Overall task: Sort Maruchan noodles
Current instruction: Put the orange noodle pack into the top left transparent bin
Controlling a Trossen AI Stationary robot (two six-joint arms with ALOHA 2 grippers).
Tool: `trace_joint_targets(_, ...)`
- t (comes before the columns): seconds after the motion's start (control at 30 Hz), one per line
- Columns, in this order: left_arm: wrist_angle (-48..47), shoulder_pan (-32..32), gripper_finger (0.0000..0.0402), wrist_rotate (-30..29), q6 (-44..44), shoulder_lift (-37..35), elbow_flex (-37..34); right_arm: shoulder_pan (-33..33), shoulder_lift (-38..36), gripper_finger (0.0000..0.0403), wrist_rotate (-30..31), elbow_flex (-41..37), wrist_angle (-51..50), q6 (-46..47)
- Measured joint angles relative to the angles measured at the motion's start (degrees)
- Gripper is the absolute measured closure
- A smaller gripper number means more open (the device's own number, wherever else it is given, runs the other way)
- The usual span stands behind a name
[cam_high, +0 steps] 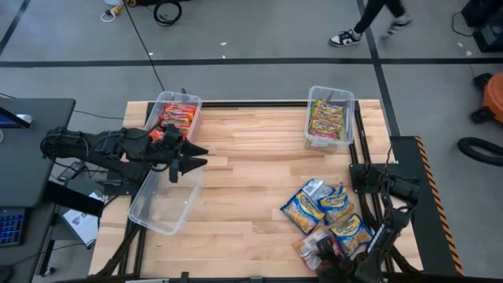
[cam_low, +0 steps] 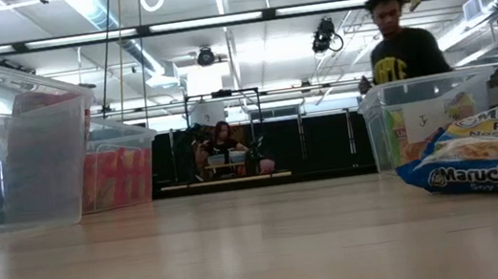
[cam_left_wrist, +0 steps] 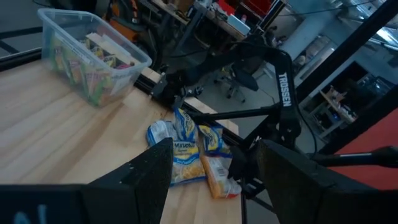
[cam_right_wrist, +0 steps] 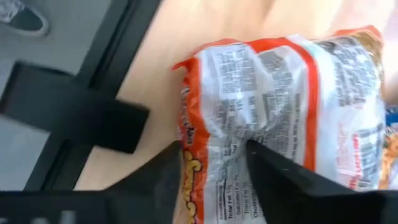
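Note:
Several blue-and-yellow Maruchan packets (cam_high: 326,208) lie flat in a pile on the table's right near part; one shows in the low view (cam_low: 492,154), and the pile shows in the left wrist view (cam_left_wrist: 186,152). Orange-red packets fill the far left bin (cam_high: 178,115). Green, pink and yellow packets fill the far right bin (cam_high: 328,118). My right gripper (cam_high: 324,250) is at the near right corner, closing on an orange-red packet (cam_right_wrist: 273,106). My left gripper (cam_high: 196,156) hovers open and holding nothing over the table's left side, beside an empty clear bin (cam_high: 165,200). My right gripper still has its two fingers apart over the orange-red packet, across the packet's crumpled printed back (cam_right_wrist: 214,158). The plastic is not yet squeezed between the fingertips (cam_right_wrist: 258,152). The rest of the packet spreads out beyond the fingers. Whether it is off the table, I cannot tell.
The table's middle is bare wood (cam_high: 251,173). Dark frame rails (cam_high: 369,157) run along the right edge by the right arm's base. A person walks on the floor beyond the far edge (cam_low: 400,42), and another sits farther back (cam_low: 224,148).

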Motion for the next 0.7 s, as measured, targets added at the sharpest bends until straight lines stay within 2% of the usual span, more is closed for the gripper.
trace_joint_targets(0.17,1.1,0.0,0.0164,0.0,0.0,0.0,0.0,-2.0,-0.9,0.0356,-0.2,-0.1,-1.2,3.8)
trace_joint_targets(0.23,2.0,0.0,0.0164,0.0,0.0,0.1,0.0,-3.2,-2.4,0.0389,-1.2,-0.1,-2.3,5.3)
trace_joint_targets(0.37,6.2,-0.1,0.0164,-1.1,0.4,1.6,0.0,-6.5,-7.6,0.0395,-1.1,-0.2,-4.1,7.9)
trace_joint_targets(0.53,12.9,-1.5,0.0164,-1.4,3.7,7.2,0.0,-12.4,-16.3,0.0398,-0.2,-0.2,-3.7,8.4)
trace_joint_targets(0.7,20.1,-3.3,0.0164,-1.5,7.0,14.7,0.0,-19.7,-25.6,0.0400,-3.8,-0.2,-1.5,8.5)
